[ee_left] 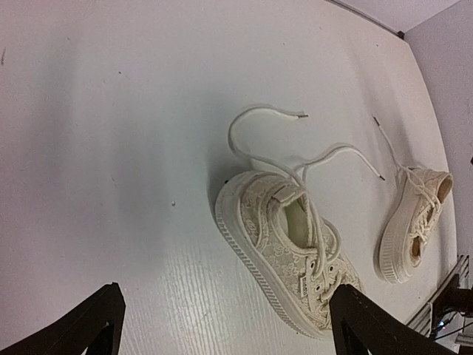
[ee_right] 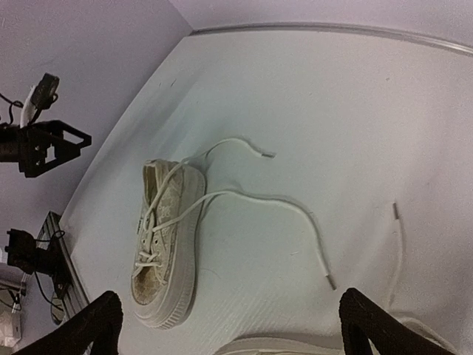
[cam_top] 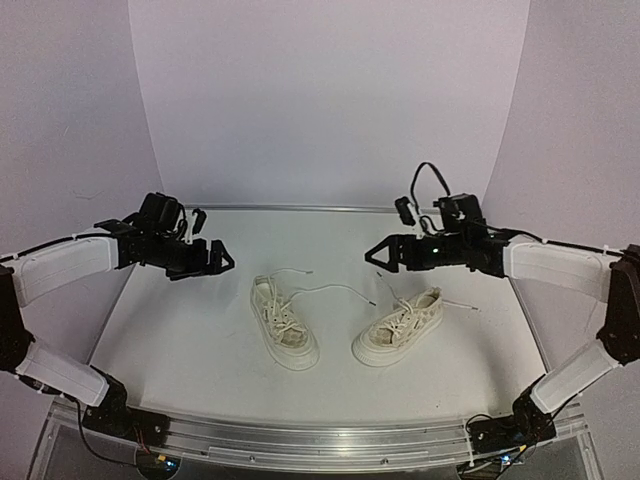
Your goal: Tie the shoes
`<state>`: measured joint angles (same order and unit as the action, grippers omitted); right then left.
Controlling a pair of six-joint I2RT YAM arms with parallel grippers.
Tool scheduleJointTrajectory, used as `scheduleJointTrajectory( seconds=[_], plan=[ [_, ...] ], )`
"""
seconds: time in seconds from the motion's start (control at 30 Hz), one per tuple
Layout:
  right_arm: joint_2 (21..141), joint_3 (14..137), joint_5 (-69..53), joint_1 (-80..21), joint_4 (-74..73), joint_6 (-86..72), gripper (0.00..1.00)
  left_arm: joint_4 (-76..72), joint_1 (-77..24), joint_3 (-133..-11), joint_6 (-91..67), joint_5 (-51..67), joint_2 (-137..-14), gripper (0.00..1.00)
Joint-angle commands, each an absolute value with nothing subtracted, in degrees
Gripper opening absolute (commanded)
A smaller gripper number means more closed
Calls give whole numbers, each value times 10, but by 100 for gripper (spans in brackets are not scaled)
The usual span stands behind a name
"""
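**Loose laces, both hands empty**

Your sneakers lie at lower centre of the top view, the left-frame sneaker (cam_top: 283,328) near the right-frame sneaker (cam_top: 400,328). Their untied laces (cam_top: 345,289) trail across the worktop (cam_top: 170,340). The left hand (cam_top: 222,258) and right hand (cam_top: 375,254) hover wide open, holding nothing. Thin, flat laces are easy to miss with a shallow pinch. A hard tug could drag a light sneaker.

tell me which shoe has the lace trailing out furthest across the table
The shoe on the left arm's side: one lace runs far out toward the other shoe, whose laces lie shorter.
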<state>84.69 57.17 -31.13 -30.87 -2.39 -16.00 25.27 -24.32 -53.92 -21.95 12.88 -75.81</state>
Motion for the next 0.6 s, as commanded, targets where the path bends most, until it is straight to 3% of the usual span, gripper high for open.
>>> scheduleJointTrajectory(
  seconds=[0.0,0.57],
  plan=[
    [924,617,-309,-401,-9,-169,98,182,-267,-513,-241,180,-780,100],
    [1158,725,-356,-518,80,-239,98,51,-280,-549,-280,264,-946,100]
  ],
)
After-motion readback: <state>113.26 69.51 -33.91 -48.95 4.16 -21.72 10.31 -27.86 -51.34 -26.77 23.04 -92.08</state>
